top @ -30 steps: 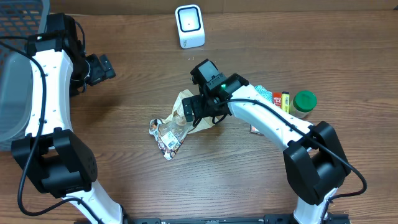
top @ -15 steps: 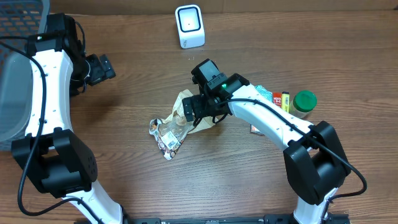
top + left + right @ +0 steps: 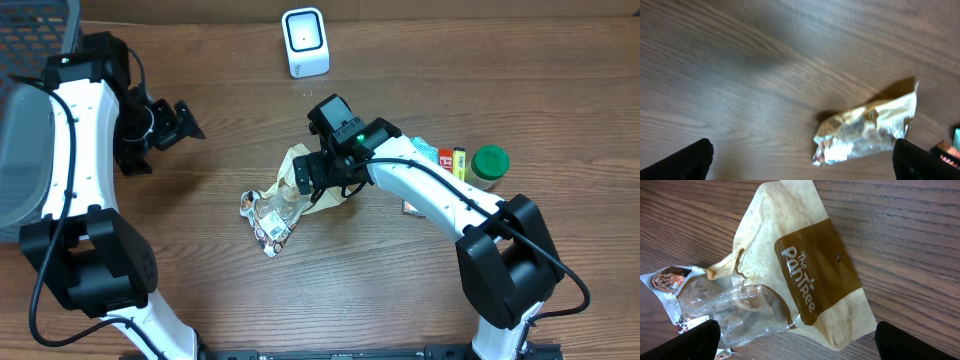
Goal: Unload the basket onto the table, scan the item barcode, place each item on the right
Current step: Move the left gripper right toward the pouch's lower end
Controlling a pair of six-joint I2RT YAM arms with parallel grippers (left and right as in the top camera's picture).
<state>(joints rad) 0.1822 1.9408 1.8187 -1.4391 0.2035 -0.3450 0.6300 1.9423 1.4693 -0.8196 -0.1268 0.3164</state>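
1. Crinkled beige snack pouch with a brown band and a clear plastic window (image 3: 272, 212) lies flat on the brown wooden table (image 3: 220, 290), near the middle and held by nothing.
2. Far left, the left gripper (image 3: 178, 124) hangs over bare wood, well apart from the pouch, jaws spread wide and empty.
3. Further along, at the far edge, the white box-shaped barcode scanner (image 3: 305, 42) stands well clear of the pouch.
4. Right of the pouch's middle, the right gripper (image 3: 318, 182) hovers over the pouch's brown-banded end, jaws fully apart, gripping nothing.
5. Far right, a green-lidded jar (image 3: 490, 163) sits among other small goods.
6. Judged step: reaching for the pick-up, not yet gripped. Next, the right arm should descend, pinch the pouch's stiffer banded edge, then lift it to the scanner. A white label, likely the barcode, shows on the pouch's clear end.
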